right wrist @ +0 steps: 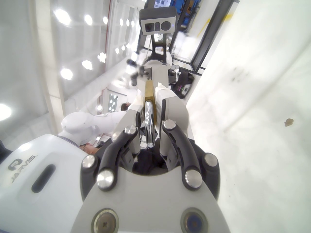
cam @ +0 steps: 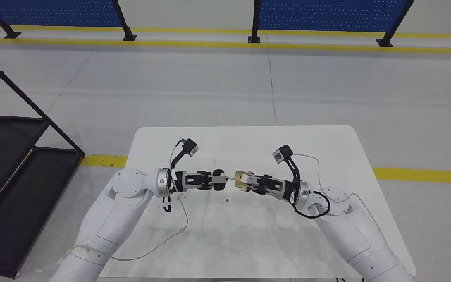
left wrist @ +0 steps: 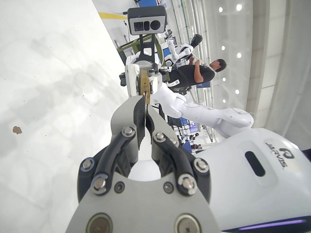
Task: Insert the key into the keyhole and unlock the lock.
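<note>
Both arms meet above the middle of the white table. My left gripper is shut on a thin metal key, held edge-on between its black pads. The key's tip meets the keyhole in the end face of a brass padlock. My right gripper is shut on that padlock, whose chrome shackle points back toward the wrist. I cannot tell how deep the key sits.
A small brown speck lies on the table below the grippers. A thin cable trails near the front left. A black rack stands on the floor, left of the table.
</note>
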